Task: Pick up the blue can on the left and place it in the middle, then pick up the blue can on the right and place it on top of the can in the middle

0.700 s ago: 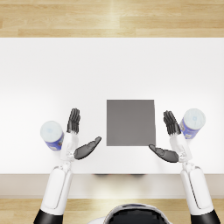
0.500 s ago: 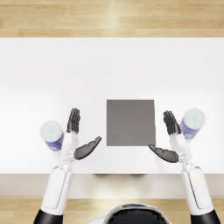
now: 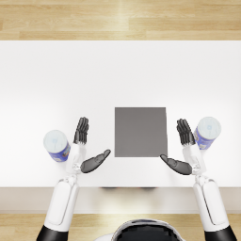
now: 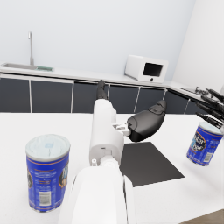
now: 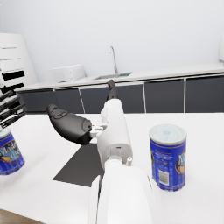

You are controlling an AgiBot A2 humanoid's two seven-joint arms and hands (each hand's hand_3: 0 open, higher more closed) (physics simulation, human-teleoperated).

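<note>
Both cans, left can and right can, were blue with white print and pale silvery lids. Mat plain dark grey. Tabletop white. Arms white, left hand and right hand dark. Floor light wood-grain.

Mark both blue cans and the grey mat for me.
left blue can (image 3: 57,144), head view, on its lid.
right blue can (image 3: 207,132), head view, on its lid.
grey mat (image 3: 140,131), head view, at its centre.
</note>
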